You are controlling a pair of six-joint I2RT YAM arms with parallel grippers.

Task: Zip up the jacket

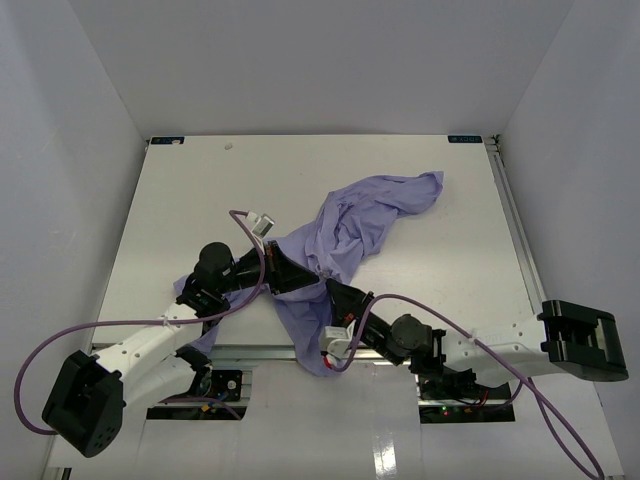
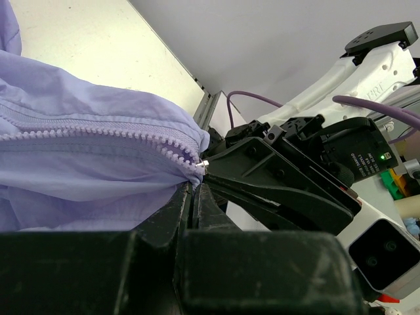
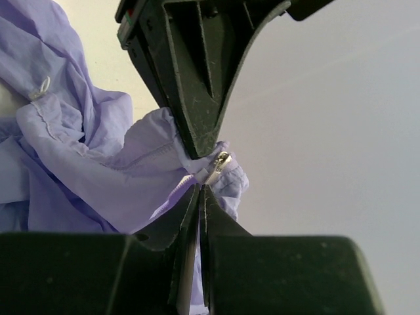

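The lavender jacket [image 1: 370,215] lies crumpled from the table's middle down to its near edge. My left gripper [image 1: 290,272] is shut on the jacket's hem at the bottom end of the zipper [image 2: 118,133], its jaws pressed together on the cloth [image 2: 194,187]. My right gripper [image 1: 333,290] faces it tip to tip. In the right wrist view its jaws [image 3: 200,190] are shut, and the lower end of the silver zipper pull [image 3: 218,167] sits at their tips. The left gripper's finger [image 3: 197,98] hangs just above that pull. The zipper's teeth are apart near the slider [image 2: 203,165].
The white table [image 1: 180,200] has a metal rail along its near edge [image 1: 250,352] and another down its right side [image 1: 510,230]. Purple cables [image 1: 240,215] loop off both arms. White walls close in the back and sides.
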